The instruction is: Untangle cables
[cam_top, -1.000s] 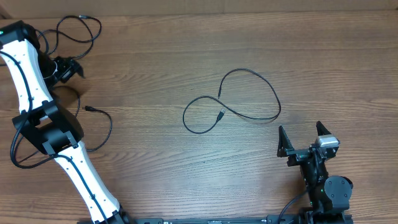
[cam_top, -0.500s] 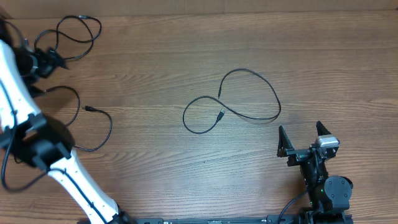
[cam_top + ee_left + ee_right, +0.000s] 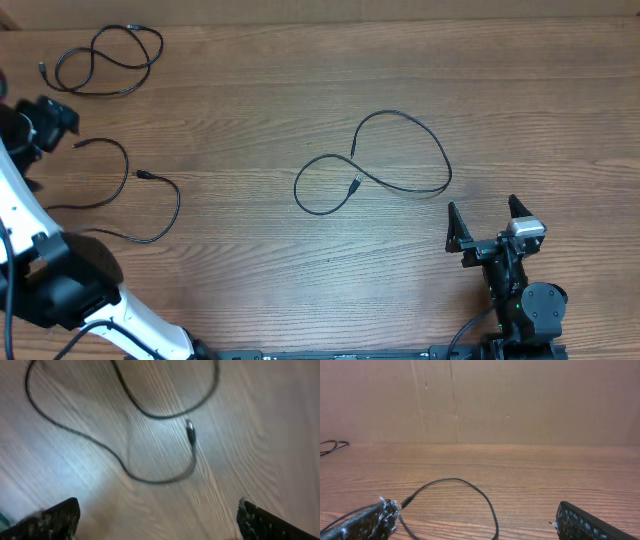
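Three thin black cables lie apart on the wooden table. One is a loose coil at the far left back. One is an S-shaped cord at the left. One is a looped cord in the middle, also seen in the right wrist view. My left gripper is open and empty at the left edge, between the coil and the S-shaped cord; its blurred view shows a cable with a plug end on the wood ahead. My right gripper is open and empty, just right of and nearer than the middle cord.
The white left arm runs along the table's left side. The right arm base sits at the near right. A brown cardboard wall stands behind the table's far edge.
My left gripper has swung left, away from the coil at the back left, toward the table's left edge. The coil now lies fully uncovered. The right arm has not moved.
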